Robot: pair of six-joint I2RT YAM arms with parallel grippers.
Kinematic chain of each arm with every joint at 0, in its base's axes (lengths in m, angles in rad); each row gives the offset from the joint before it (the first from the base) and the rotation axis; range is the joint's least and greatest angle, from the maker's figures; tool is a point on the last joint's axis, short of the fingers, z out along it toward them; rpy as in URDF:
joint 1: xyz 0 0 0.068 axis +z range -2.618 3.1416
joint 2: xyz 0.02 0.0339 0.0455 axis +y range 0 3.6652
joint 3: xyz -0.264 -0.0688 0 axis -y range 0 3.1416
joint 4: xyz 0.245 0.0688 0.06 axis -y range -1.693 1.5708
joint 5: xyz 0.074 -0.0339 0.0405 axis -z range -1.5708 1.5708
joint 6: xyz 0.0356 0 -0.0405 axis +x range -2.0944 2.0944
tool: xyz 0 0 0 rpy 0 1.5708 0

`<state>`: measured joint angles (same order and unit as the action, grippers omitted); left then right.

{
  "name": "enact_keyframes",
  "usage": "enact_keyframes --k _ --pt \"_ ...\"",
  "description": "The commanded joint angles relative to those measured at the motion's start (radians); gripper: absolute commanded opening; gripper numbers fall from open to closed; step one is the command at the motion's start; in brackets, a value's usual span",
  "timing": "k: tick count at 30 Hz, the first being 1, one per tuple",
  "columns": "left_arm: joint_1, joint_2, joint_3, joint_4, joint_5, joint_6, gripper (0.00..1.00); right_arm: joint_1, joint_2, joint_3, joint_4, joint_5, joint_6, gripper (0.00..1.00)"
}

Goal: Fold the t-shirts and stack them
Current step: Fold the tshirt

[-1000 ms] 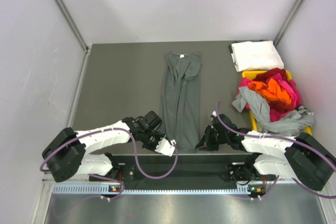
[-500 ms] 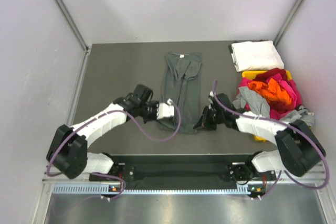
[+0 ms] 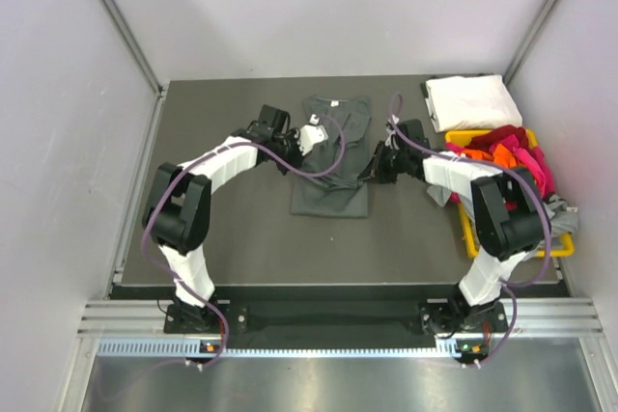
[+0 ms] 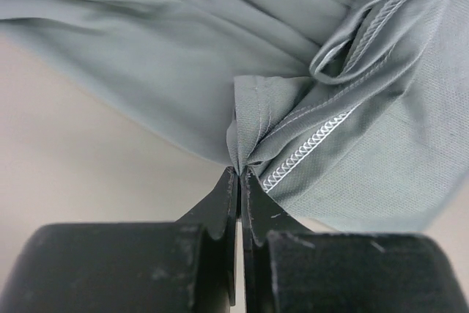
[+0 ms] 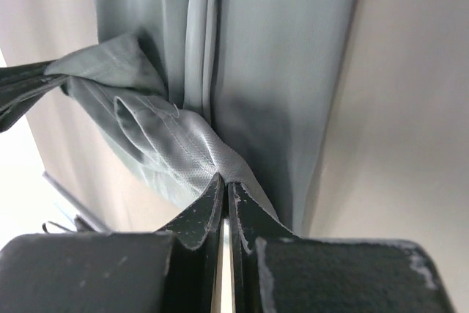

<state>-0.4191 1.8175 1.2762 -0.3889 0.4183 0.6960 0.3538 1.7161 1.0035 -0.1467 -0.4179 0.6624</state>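
A dark grey t-shirt (image 3: 330,156) lies in the middle of the table, its lower part doubled up over the upper part. My left gripper (image 3: 301,145) is shut on its hem at the left edge; the stitched hem (image 4: 293,144) bunches at the tips. My right gripper (image 3: 370,169) is shut on the hem at the right edge, with cloth (image 5: 183,152) pinched between the jaws. A folded white t-shirt (image 3: 473,101) lies at the back right. Orange, pink, red and light grey t-shirts (image 3: 512,166) are heaped in the bin.
A yellow plastic bin (image 3: 469,231) stands at the right edge of the table, under the heap of shirts. White walls with metal posts close in the table at the back and sides.
Both grippers have carried the shirt's lower hem from the near edge of the table up toward the collar, folding the shirt to about half its length.
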Motion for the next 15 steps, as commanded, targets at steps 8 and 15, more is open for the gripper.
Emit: enact_keyframes --k 8,15 --pt "0.02 0.138 0.181 0.123 -0.068 -0.069 0.0 -0.105 0.14 0.139 0.09 -0.051 -0.023 0.0" --pt "0.026 0.236 0.253 0.116 -0.11 -0.087 0.0 -0.128 0.22 0.214 0.087 -0.062 -0.023 0.34"
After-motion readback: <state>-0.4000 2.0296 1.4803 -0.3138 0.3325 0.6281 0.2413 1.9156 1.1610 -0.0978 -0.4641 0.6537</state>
